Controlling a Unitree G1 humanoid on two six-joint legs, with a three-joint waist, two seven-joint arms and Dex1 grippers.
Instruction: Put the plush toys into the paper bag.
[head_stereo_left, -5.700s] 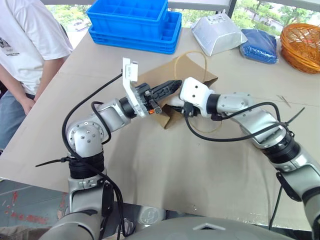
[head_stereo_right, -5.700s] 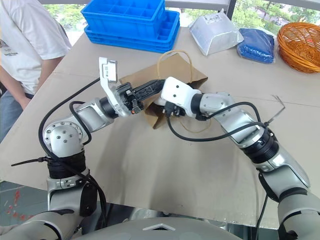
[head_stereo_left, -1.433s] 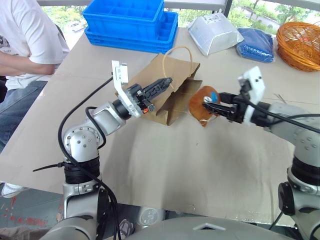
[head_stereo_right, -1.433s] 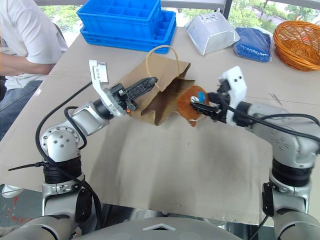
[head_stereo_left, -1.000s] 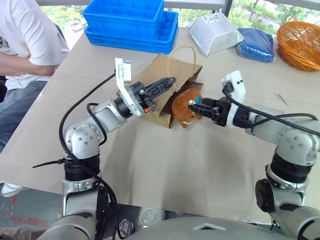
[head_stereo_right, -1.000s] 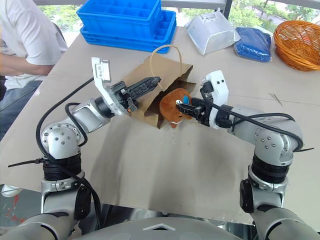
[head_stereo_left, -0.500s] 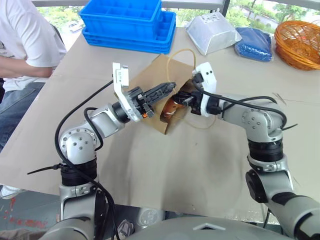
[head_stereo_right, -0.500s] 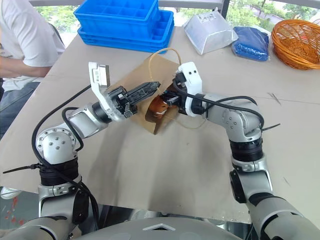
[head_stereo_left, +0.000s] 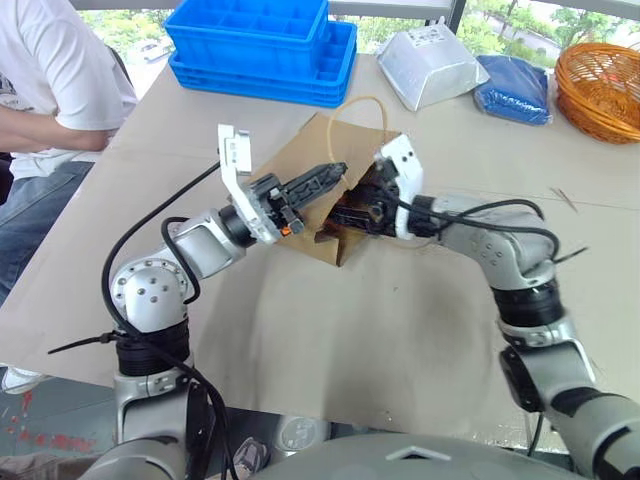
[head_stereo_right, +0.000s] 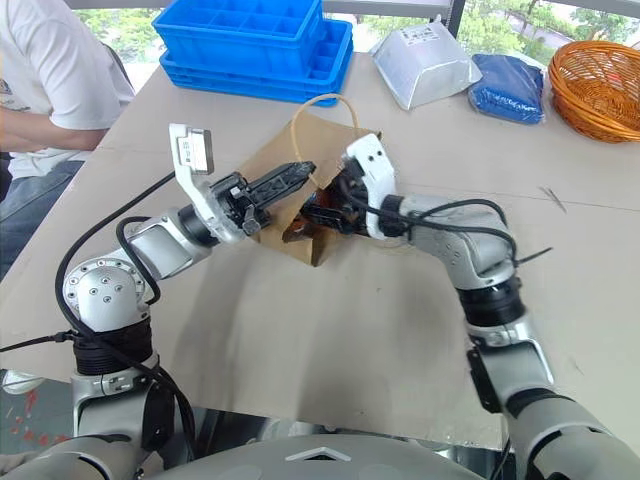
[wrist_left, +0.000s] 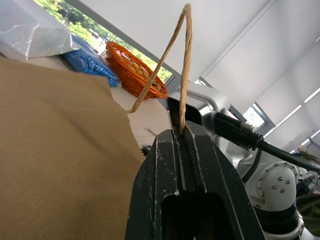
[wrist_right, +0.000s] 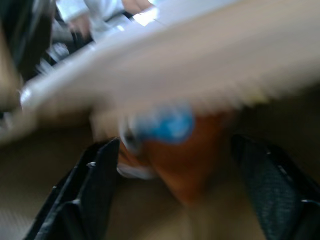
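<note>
Paper bag lies on the table, its mouth held up by the left gripper clamped on a twine handle. Inside, the right gripper stands spread around the brown plush toy; it should withdraw straight out without snagging. The white toy is hidden.

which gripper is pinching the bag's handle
The left gripper: shut on the twine handle. The right gripper is open inside the bag.

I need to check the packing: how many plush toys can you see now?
1. The brown toy sits inside the bag mouth, between the open right gripper's fingers. Another toy may be hidden deeper inside.
</note>
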